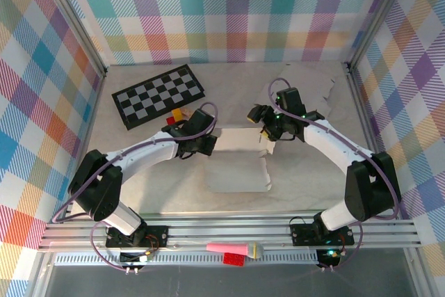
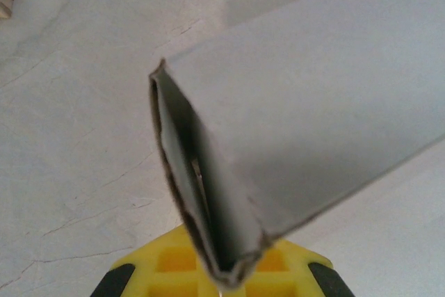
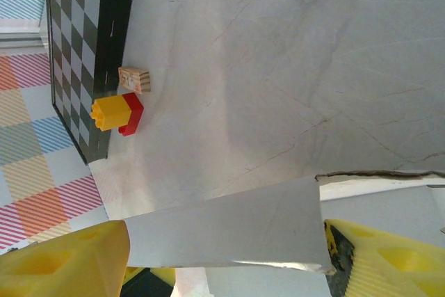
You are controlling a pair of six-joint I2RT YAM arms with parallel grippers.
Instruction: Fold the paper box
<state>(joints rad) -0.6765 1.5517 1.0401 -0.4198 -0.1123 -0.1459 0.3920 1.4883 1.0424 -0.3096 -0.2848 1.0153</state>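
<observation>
Pale grey paper box [image 1: 240, 161], black-and-white checkerboard [image 1: 158, 95], yellow-and-red brick [image 3: 117, 113] (walls [image 1: 236, 5]: pastel plaid).

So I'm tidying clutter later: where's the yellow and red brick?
In the top view, the brick sits left of centre, at the chessboard's near edge, just behind the left gripper.

The flat white paper box [image 1: 236, 165] lies in the middle of the tabletop [image 1: 313, 186]. The left hand [image 1: 207, 141] is at its far left edge, the right hand [image 1: 267, 133] at its far right corner. A checkerboard [image 1: 158, 95] lies behind them, to the left.
</observation>
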